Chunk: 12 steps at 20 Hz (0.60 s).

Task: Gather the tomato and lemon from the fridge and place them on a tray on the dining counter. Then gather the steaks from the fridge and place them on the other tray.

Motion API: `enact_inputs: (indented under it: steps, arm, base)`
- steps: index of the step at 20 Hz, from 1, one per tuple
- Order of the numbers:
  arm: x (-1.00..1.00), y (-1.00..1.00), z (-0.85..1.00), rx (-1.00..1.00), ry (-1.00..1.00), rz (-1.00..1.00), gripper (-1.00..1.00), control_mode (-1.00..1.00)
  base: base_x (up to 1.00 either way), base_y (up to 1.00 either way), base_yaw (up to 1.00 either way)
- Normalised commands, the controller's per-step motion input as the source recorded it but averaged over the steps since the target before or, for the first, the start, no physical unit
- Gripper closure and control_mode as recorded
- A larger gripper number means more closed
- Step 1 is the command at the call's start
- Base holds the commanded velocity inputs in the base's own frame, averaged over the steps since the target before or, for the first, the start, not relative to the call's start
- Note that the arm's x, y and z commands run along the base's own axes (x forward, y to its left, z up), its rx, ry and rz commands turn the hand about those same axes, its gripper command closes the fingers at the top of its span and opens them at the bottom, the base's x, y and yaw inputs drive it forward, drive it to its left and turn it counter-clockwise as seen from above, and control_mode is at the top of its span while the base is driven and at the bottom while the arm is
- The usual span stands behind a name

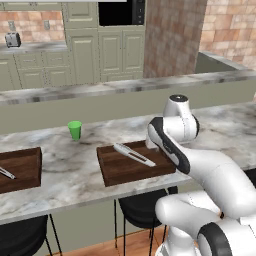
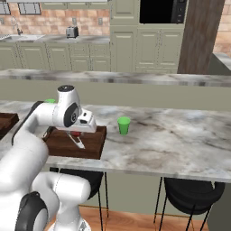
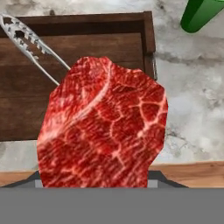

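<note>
holding a steak [image 3: 103,129] clamped in the gripper [image 2: 76,134], long axis running 12 to 6 in the hand view, above the tray's [image 3: 78,52] near edge on the counter [image 2: 180,140], tray lying toward 12.

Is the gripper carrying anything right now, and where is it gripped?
Yes: a steak, hanging over the tray. The gripper pinches it at the end nearest the hand; the fingers themselves are hidden behind the meat.

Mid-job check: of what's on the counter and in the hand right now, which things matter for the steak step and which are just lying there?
Job:
steak, held in the gripper
wooden tray below it
dining counter

Lying about:
metal tongs on that tray
green cup
toaster on the back counter
stools
</note>
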Motion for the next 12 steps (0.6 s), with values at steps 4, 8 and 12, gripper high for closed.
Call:
enact_inputs:
  steps: [4, 8, 12]
  arm:
    - [0.36, 0.0, -0.35, 0.0, 0.06, 0.0, 1.0, -1.0]
    - [0.36, 0.0, -0.37, 0.0, 0.06, 0.0, 1.0, -1.0]
    - [0.34, 0.0, -0.34, 0.0, 0.06, 0.0, 1.0, -1.0]
  base:
    - [0.0, 0.0, 0.0]
    - [0.0, 0.0, 0.0]
    - [0.0, 0.0, 0.0]
